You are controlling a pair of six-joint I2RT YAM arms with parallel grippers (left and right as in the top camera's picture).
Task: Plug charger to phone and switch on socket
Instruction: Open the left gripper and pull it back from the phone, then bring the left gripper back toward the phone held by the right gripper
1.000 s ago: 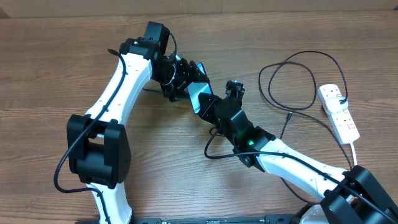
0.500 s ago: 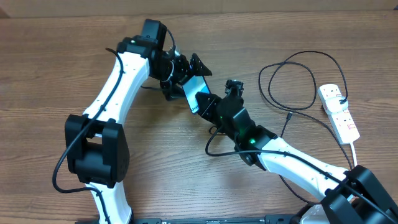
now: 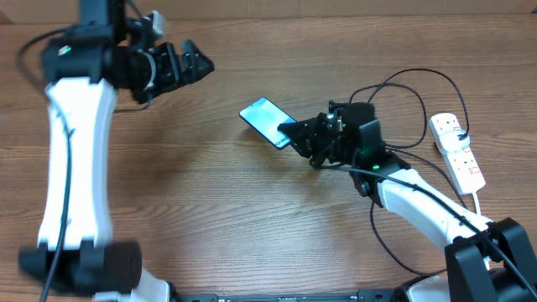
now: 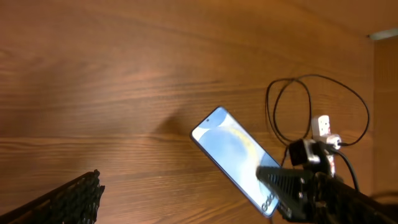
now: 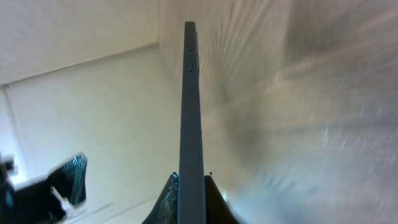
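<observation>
The phone (image 3: 263, 118), with its light-blue screen up, is held at its right end by my right gripper (image 3: 290, 134), which is shut on it. In the right wrist view the phone (image 5: 191, 106) shows edge-on between the two fingers (image 5: 191, 190). My left gripper (image 3: 195, 65) is open and empty, far to the upper left of the phone. The left wrist view shows the phone (image 4: 231, 154) and both left fingers (image 4: 65, 200). The black charger cable (image 3: 422, 72) loops on the table at the right and runs to the white socket strip (image 3: 457, 151).
The socket strip (image 4: 323, 127) and the cable loops (image 4: 292, 84) also show at the right of the left wrist view. The strip's white cord (image 3: 479, 200) runs toward the front right. The right arm (image 3: 419, 197) reaches in from the lower right.
My left gripper has let go of the phone and swung up and away to the far left. My right gripper, still holding the phone, has stayed about in place.
</observation>
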